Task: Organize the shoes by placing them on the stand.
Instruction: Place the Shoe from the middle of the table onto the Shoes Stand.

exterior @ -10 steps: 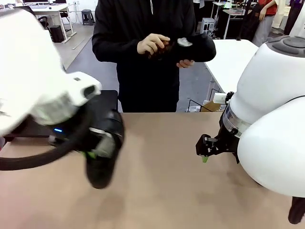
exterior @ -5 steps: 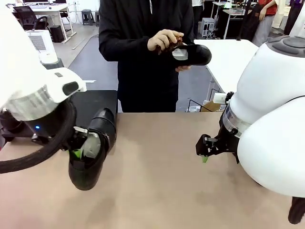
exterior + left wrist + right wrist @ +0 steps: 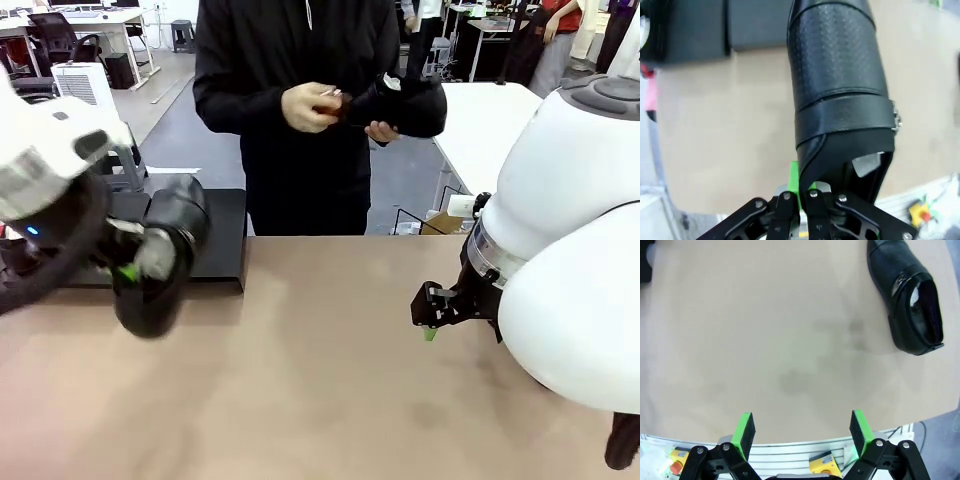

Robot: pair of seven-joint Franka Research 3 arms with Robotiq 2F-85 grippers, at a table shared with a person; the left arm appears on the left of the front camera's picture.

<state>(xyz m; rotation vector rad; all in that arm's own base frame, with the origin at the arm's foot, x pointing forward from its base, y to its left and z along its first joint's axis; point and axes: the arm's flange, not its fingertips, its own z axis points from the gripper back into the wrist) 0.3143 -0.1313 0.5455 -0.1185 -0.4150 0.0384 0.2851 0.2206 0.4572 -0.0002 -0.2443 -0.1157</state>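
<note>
The brown table (image 3: 330,400) fills the near ground, and a person (image 3: 300,170) in a dark top stands at its far edge. The right arm (image 3: 570,250) bulks large on the right side, and the left arm (image 3: 45,170) comes in from the left. The black stand (image 3: 228,240) sits on the far left part of the table, just behind the left arm's wrist.

The first shoe (image 3: 160,260) hangs from the left gripper (image 3: 128,272), right beside the near edge of the stand. In the left wrist view the jaws are clamped on its heel rim and the toe points away toward the stand. The front view is blurred there, so I cannot tell whether it touches the table.

The second shoe (image 3: 415,105) is up at chest height in the person's hands (image 3: 310,107), well apart from the stand. The third shoe (image 3: 907,305) lies on the table at the upper right of the right wrist view, its opening facing the camera.

The right gripper (image 3: 430,315) hangs above bare table with its jaws spread wide, holding nothing.
</note>
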